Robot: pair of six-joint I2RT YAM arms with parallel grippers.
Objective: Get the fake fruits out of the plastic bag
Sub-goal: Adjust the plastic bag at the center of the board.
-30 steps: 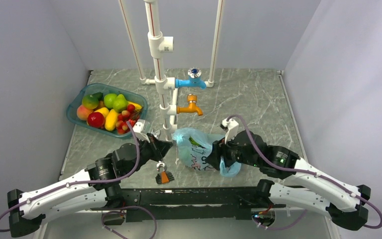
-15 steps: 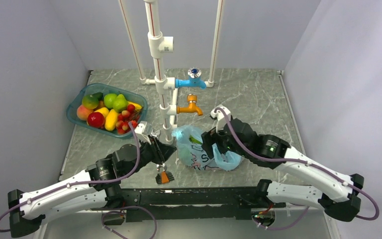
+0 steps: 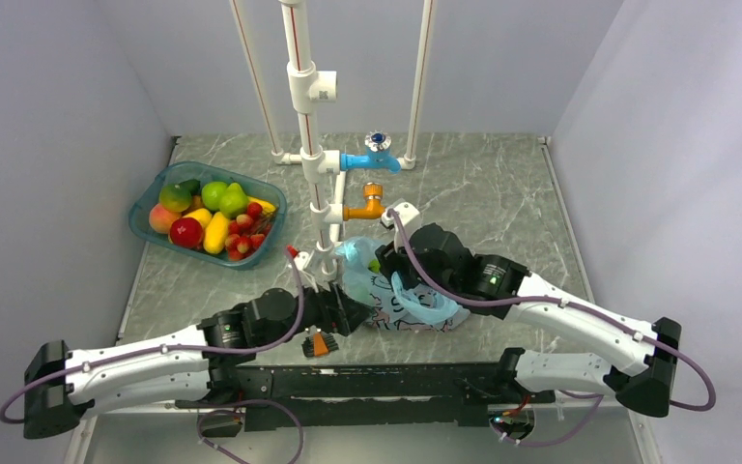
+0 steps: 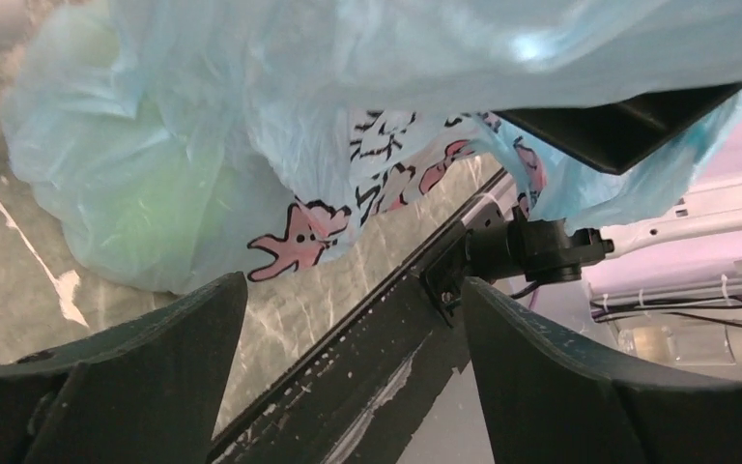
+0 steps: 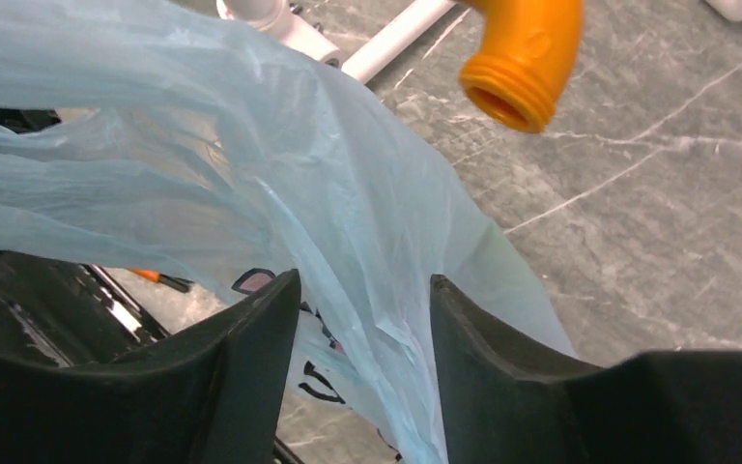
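While its two fingers stand wide with nothing between them, the left pincer (image 4: 353, 290) faces the near left side of the one plastic bag (image 4: 155, 193) on the table (image 3: 502, 193). One green fruit (image 4: 169, 208) shows through the bag. The right pincer (image 5: 364, 280), narrower, stands parted around a loose fold at the bag's far top, near the orange tap (image 5: 522, 58). A second ago the left pincer was shut and farther left, while the right sat nearer and farther right.
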